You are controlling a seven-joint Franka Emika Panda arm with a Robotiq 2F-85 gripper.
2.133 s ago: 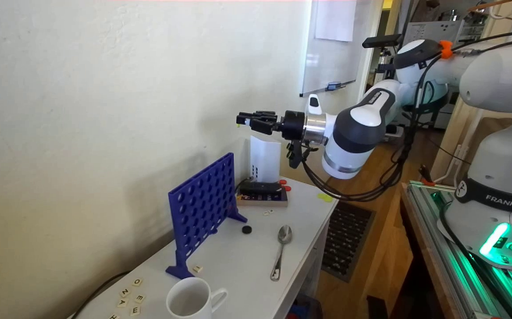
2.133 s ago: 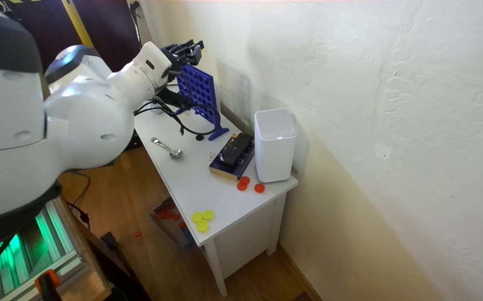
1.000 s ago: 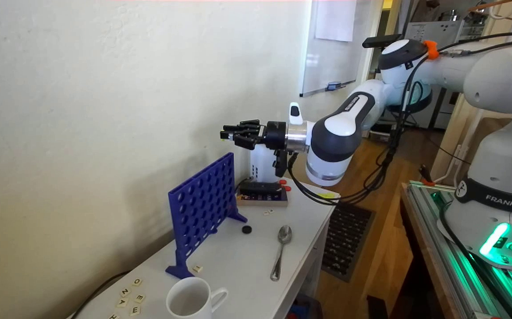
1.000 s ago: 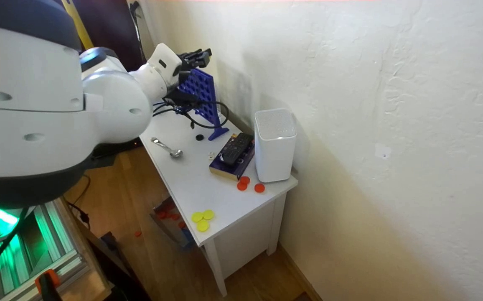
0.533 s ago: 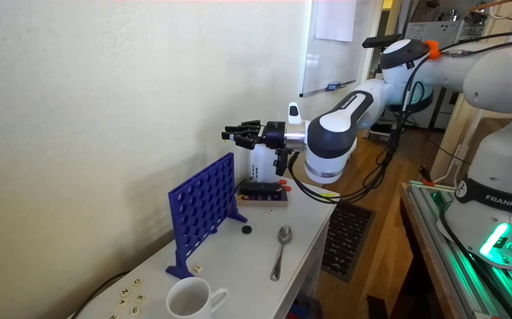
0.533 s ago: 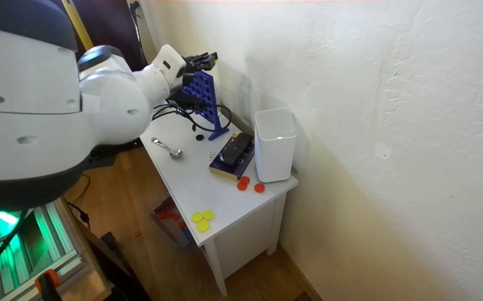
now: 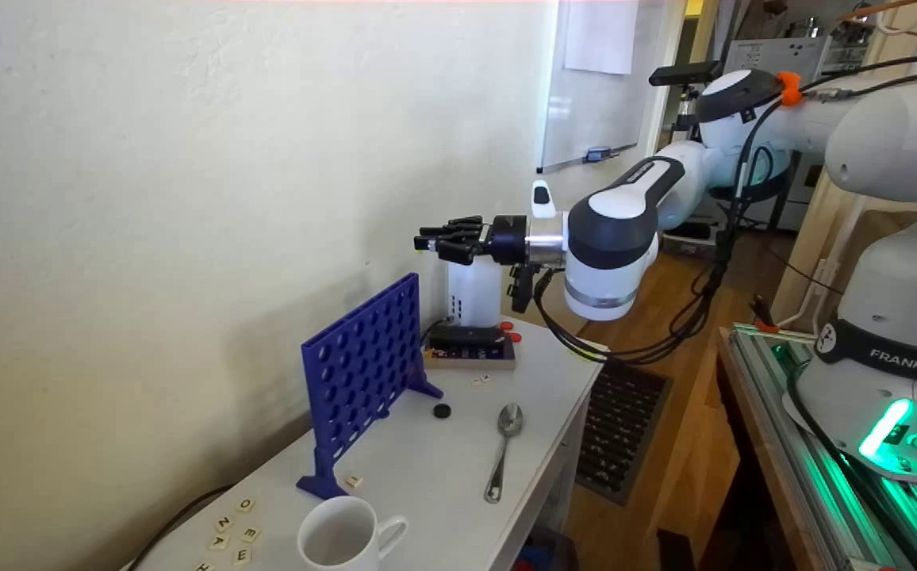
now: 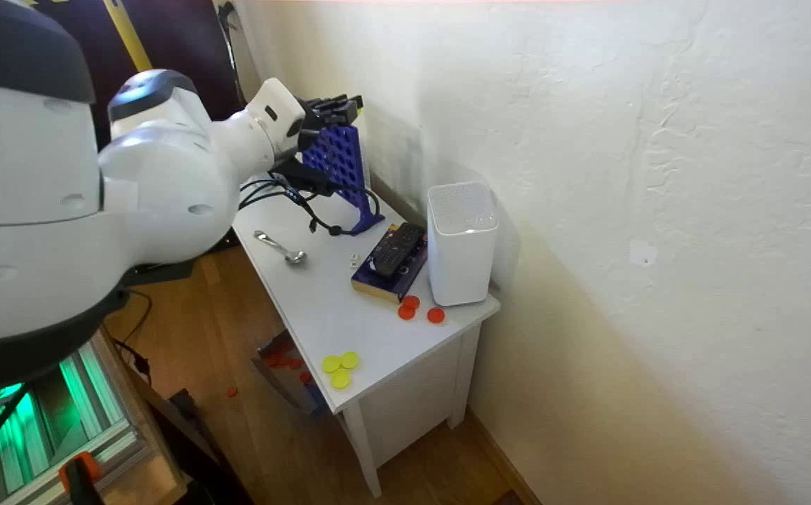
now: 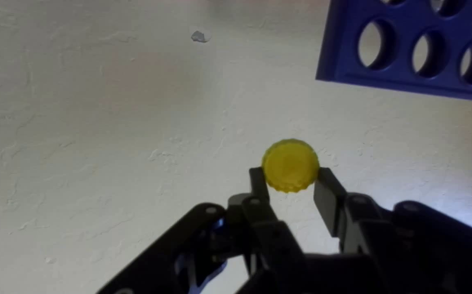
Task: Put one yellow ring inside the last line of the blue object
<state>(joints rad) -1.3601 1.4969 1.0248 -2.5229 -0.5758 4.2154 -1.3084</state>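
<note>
- White arm (image 8: 167, 189) is being drawn back slightly toward its base (image 7: 903, 301), having been lowered over the last couple of seconds; alignment is apparently being adjusted before the drop.
- Bench (image 8: 314, 301) is being left undisturbed, none of the things seen on it being shifted.
- Blue panel (image 7: 365, 361) is being left standing upright there; no yellow is being shown in its visible holes, so the placing is being judged as not yet done.
- Hand (image 9: 291, 179) is being kept drawn in, its fingers (image 9: 329, 196) being parted only by the width of one yellow ring (image 9: 290, 163), which is being pinched at opposite edges.
- That ring is being carried above the panel's top edge in both exterior views, apart from it, and off its corner in the wrist view; a sideways shift, then a lowering, is probably being called for, and a twist against the panel is being risked by so slight a grip.
</note>
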